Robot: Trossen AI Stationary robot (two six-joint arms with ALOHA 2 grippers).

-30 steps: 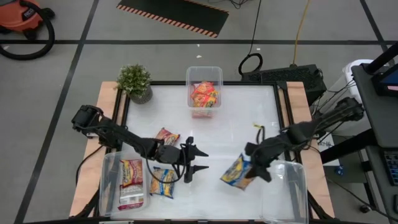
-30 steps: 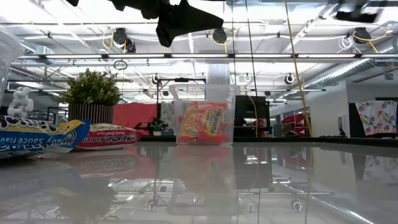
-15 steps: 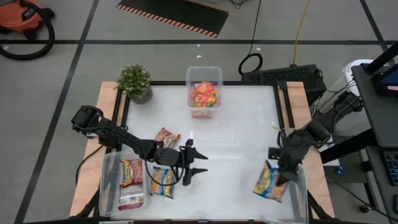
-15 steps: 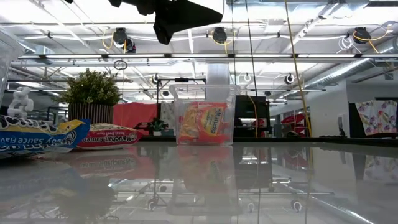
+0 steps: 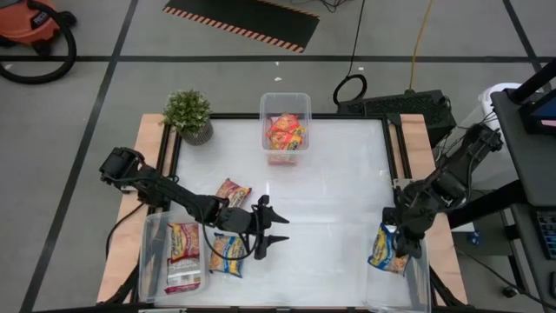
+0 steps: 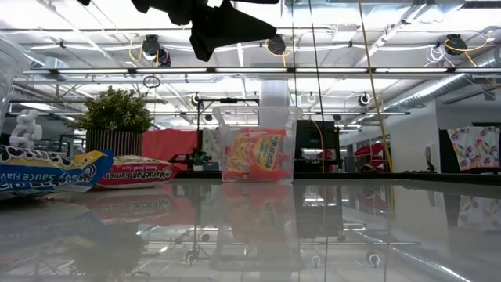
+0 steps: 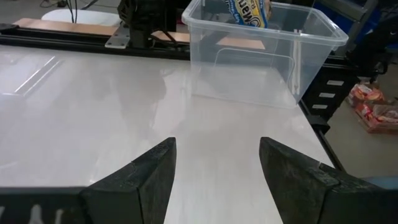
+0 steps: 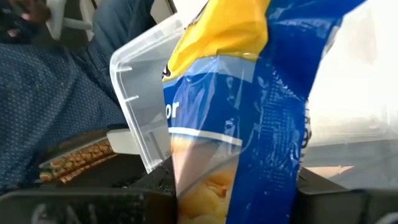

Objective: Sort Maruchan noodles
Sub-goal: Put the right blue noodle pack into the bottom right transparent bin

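Observation:
My right gripper (image 5: 402, 233) is shut on a yellow-blue noodle packet (image 5: 388, 251), which it holds over the clear bin (image 5: 417, 283) at the table's right near corner. The left wrist view shows this packet (image 7: 252, 11) at the bin's rim (image 7: 323, 28). My left gripper (image 5: 276, 229) hovers open over the table's middle. A red-orange packet (image 5: 233, 191) and a yellow-blue packet (image 5: 228, 254) lie flat on the table beside it. A red-and-white packet (image 5: 182, 257) lies in the left bin (image 5: 149, 261). The far bin (image 5: 285, 109) holds red-orange packets (image 5: 286, 132). My right gripper pinches the yellow-blue packet between its two fingers at one end (image 8: 217, 186); the gripper itself hides the exact spot in the high view. The fingers come from above, slanting in from the table's right. The packet hangs below them, clear of the table, over the right bin's opening.
A potted plant (image 5: 189, 115) stands at the table's far left corner. The low view shows the table-lying packets (image 6: 47, 172) (image 6: 137, 172) and the far bin (image 6: 258, 153). Open tabletop lies between the two arms. A person's blue clothing (image 8: 56, 93) shows beyond the right bin.
My right gripper has carried the yellow-blue packet from the table's middle-right toward the right edge and over the right bin. The packet has turned from lying slanted out to the left to hanging below the fingers. My left gripper has stayed open, nearly still.

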